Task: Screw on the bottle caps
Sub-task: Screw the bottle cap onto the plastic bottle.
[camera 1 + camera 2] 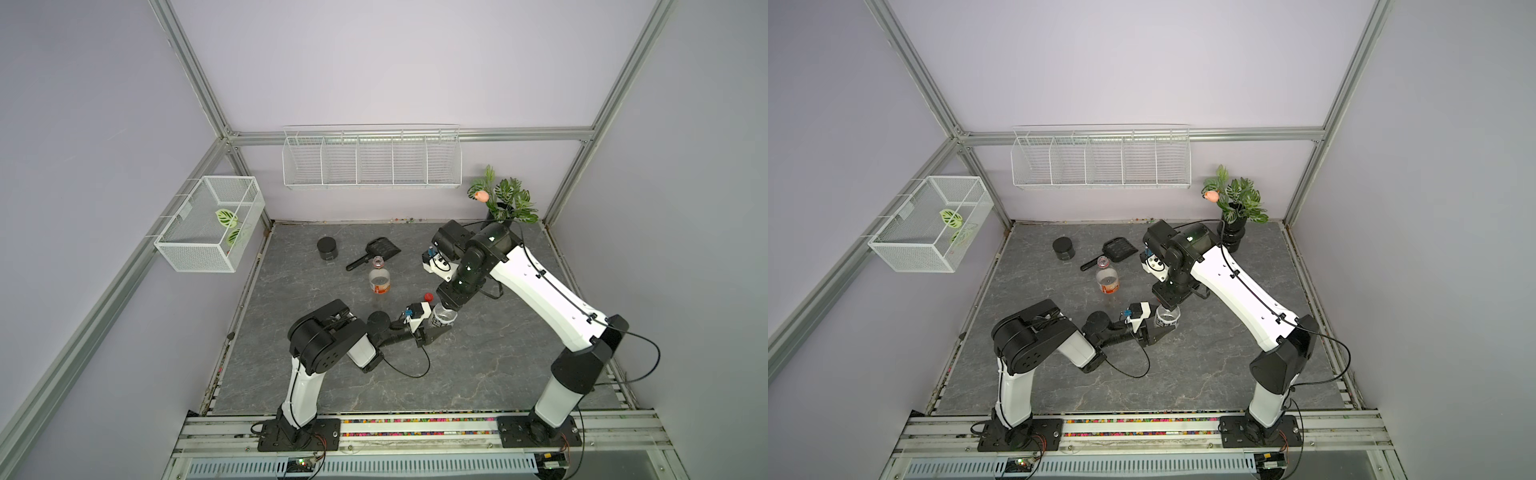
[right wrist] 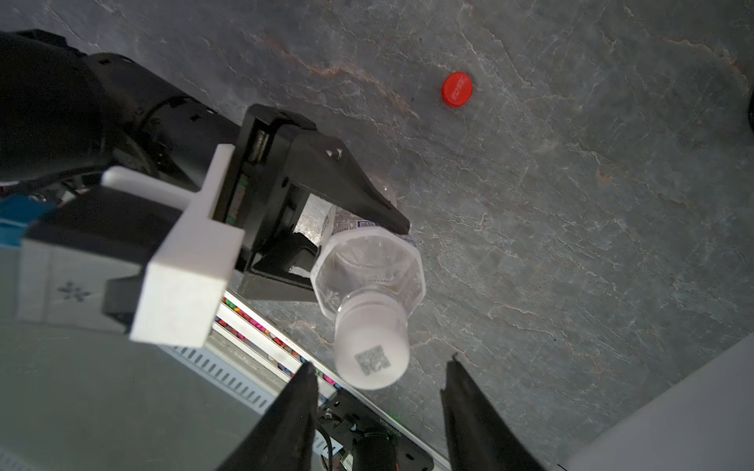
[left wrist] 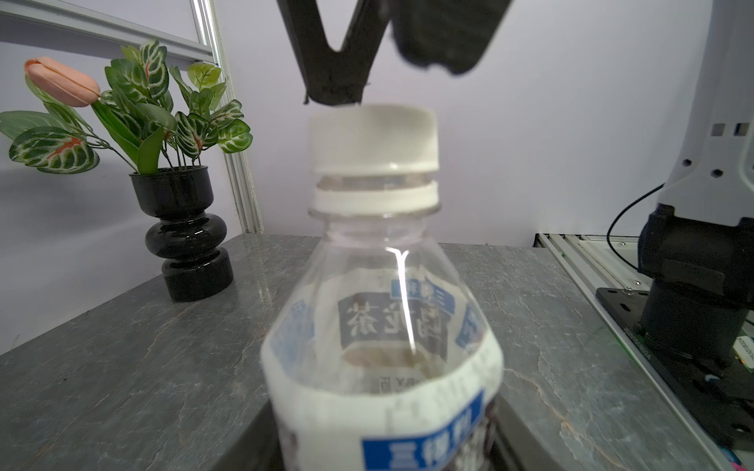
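My left gripper (image 1: 435, 329) (image 3: 387, 448) is shut on the short clear bottle (image 1: 444, 318) (image 3: 379, 326) with the white printed label, and holds it upright above the table. The white cap (image 3: 373, 138) (image 2: 373, 354) sits on its neck, with a band of clear thread showing above the white ring. My right gripper (image 2: 380, 362) (image 1: 449, 305) hangs open just above the cap, one finger on each side, not touching it. The red cap (image 1: 428, 296) (image 2: 457, 89) lies on the table close by. The taller bottle (image 1: 379, 280) (image 1: 1108, 279) with the orange-red band stands uncapped behind.
A black round jar (image 1: 327, 248) and a black scoop (image 1: 376, 251) lie at the back left of the grey table. A black vase with plants (image 1: 503, 203) stands in the back right corner. White wire baskets (image 1: 372, 160) (image 1: 210, 222) hang on the walls.
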Controlling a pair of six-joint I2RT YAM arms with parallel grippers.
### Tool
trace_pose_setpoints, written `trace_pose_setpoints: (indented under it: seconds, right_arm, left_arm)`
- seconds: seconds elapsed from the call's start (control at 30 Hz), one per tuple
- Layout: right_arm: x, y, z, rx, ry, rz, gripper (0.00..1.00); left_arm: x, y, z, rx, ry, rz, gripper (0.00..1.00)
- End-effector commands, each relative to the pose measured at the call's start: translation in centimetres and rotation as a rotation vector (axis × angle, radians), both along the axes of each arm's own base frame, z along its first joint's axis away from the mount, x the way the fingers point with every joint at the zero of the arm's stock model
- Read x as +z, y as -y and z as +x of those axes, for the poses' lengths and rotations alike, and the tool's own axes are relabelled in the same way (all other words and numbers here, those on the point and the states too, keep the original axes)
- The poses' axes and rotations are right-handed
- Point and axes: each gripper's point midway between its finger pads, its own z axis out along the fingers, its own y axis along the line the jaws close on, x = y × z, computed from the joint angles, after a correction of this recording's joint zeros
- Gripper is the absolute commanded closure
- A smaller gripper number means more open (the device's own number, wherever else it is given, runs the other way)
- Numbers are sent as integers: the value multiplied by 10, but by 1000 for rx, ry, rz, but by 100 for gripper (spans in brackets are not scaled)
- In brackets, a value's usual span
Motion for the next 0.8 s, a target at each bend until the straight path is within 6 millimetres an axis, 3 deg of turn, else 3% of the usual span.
trace_pose_setpoints:
  seconds: [0.0,0.6,0.77]
  right_arm:
    - [2,4,-4,38,-8,-37,47]
    - [-17,-7,-11,65,-84,-49,63]
    - [-21,-5,-12,32,-95,-60,75]
  left_arm:
    - [-28,1,-1,-16,-55,69,51]
    - [-27,1,-2,-19,-61,67,51]
    - [-28,1,-2,-19,-59,68,51]
